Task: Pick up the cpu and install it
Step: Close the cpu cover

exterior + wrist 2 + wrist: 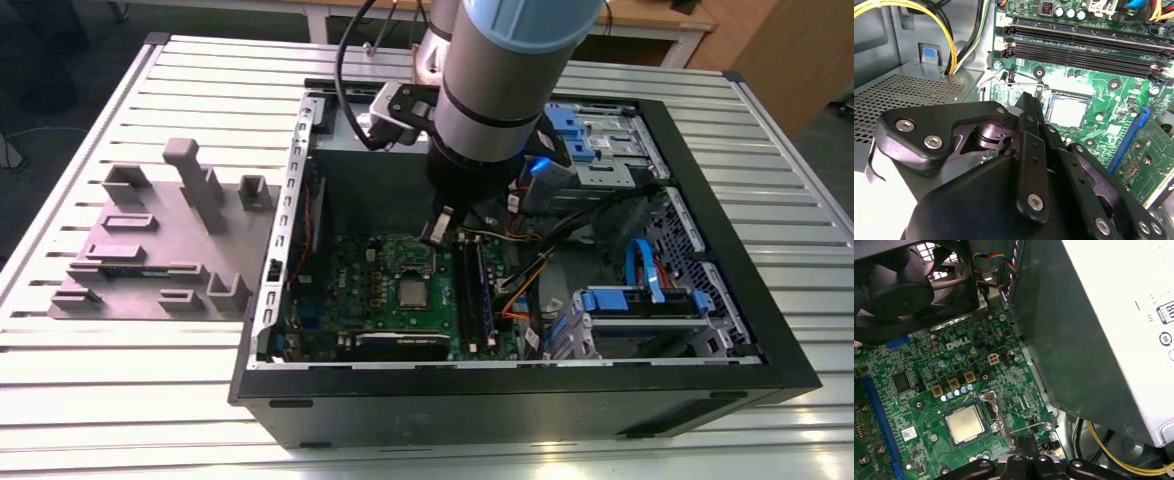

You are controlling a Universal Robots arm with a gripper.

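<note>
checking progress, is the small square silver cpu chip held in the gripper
No, the small square silver cpu chip lies in the green motherboard socket, apart from the gripper.

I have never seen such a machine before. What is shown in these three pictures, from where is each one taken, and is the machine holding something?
The machine is a robot arm with a gripper at its end. It reaches down into an open computer case that lies on a ribbed metal table.

The exterior view comes from a camera standing off the arm and looks down on the whole scene. On the exterior view's left, a grey block with slots and posts rests on the table.

The two wrist views come from cameras riding on the arm, so they look closely at the green motherboard. In both you see the cpu, a small silver square, already lying in its socket. The black parts in the second wrist view belong to the gripper.

The gripper's narrow tip hangs above the board beside the socket, with nothing visible in it.
</note>
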